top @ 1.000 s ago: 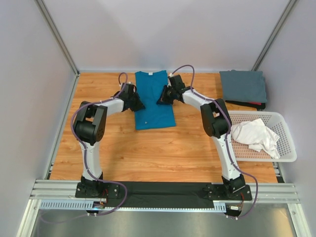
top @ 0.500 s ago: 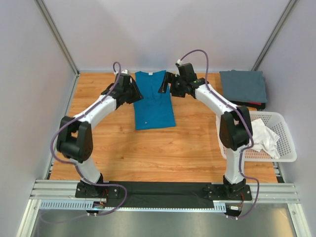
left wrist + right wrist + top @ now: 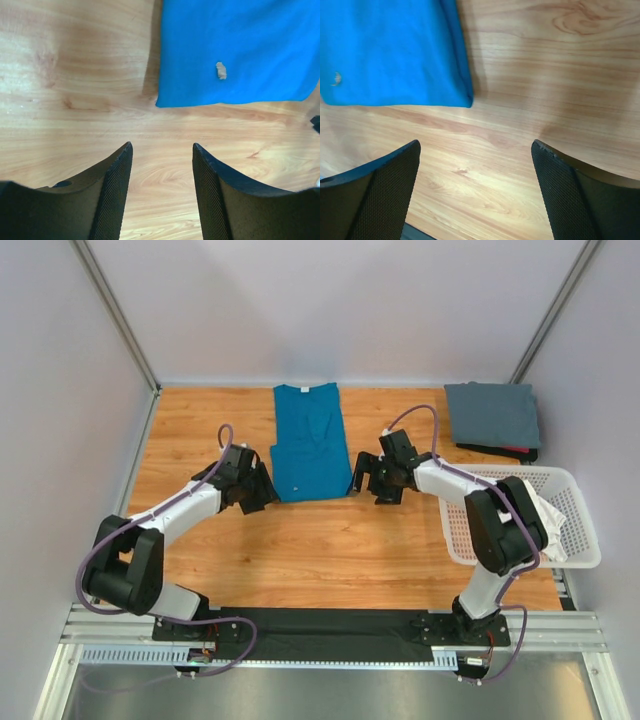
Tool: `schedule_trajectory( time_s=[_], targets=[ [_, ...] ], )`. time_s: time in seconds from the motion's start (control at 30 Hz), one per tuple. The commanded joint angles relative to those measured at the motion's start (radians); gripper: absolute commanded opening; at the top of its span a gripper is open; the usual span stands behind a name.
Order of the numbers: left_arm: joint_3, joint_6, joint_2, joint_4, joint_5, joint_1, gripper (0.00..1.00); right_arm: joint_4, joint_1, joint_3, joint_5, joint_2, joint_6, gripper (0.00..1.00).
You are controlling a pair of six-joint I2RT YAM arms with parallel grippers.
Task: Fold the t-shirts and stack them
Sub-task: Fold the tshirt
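A teal-blue t-shirt point(image 3: 310, 440) lies folded into a long strip at the back middle of the wooden table. Its near hem shows in the left wrist view point(image 3: 240, 50) and in the right wrist view point(image 3: 390, 50). My left gripper point(image 3: 262, 490) point(image 3: 162, 147) is open over bare wood just short of the near left corner. My right gripper point(image 3: 362, 480) point(image 3: 476, 145) is open wide beside the near right corner, holding nothing. A folded slate grey t-shirt point(image 3: 492, 415) lies at the back right. A crumpled white t-shirt point(image 3: 548, 508) sits in the basket, partly hidden by my right arm.
The white lattice basket point(image 3: 580, 545) stands at the right edge. A dark and red thing point(image 3: 508, 452) pokes out under the grey t-shirt. Grey walls close in the back and both sides. A small pale tag point(image 3: 220, 70) sits on the teal cloth.
Both grippers opened, let go of the teal t-shirt's sides, and drew back toward me to its near corners. The t-shirt lies flat.
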State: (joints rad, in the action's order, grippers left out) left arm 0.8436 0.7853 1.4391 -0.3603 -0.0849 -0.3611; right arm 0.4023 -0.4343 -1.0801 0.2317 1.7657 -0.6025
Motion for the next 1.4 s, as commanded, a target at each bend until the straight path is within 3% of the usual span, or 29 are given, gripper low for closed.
schedule_trajectory(
  time_s=[0.0,0.13,0.27,0.5,0.8,1.0,1.1,1.13,1.2,1.37],
  targets=[
    [-0.015,0.040,-0.042,0.064,-0.007,-0.004,0.58,-0.125,-0.001,0.046,0.020,-0.031,-0.052,0.90],
    [-0.018,0.057,0.017,0.113,-0.021,-0.006,0.52,-0.158,-0.003,0.037,0.043,0.012,-0.065,0.79],
    [-0.029,0.078,0.066,0.144,0.008,-0.004,0.47,-0.189,-0.003,0.029,0.035,0.032,-0.077,0.76],
    [-0.047,0.094,0.124,0.213,0.013,-0.004,0.46,-0.218,-0.003,0.020,0.037,0.058,-0.098,0.72],
    [-0.070,0.114,0.179,0.273,0.004,0.030,0.43,-0.244,-0.003,0.019,0.041,0.104,-0.128,0.57],
    [-0.098,0.115,0.188,0.334,-0.012,0.030,0.32,-0.252,-0.004,0.003,0.046,0.141,-0.128,0.39],
    [-0.115,0.114,0.196,0.339,-0.016,0.030,0.15,-0.250,-0.004,-0.006,0.052,0.149,-0.122,0.22],
    [-0.121,0.112,0.189,0.340,-0.012,0.030,0.02,-0.250,-0.004,-0.007,0.055,0.150,-0.115,0.13],
    [-0.149,0.108,0.173,0.354,-0.004,0.030,0.00,-0.237,-0.004,-0.006,0.060,0.152,-0.106,0.02],
    [-0.205,0.094,0.093,0.339,0.025,0.001,0.00,-0.132,-0.004,0.012,0.063,0.141,-0.056,0.00]
  ],
)
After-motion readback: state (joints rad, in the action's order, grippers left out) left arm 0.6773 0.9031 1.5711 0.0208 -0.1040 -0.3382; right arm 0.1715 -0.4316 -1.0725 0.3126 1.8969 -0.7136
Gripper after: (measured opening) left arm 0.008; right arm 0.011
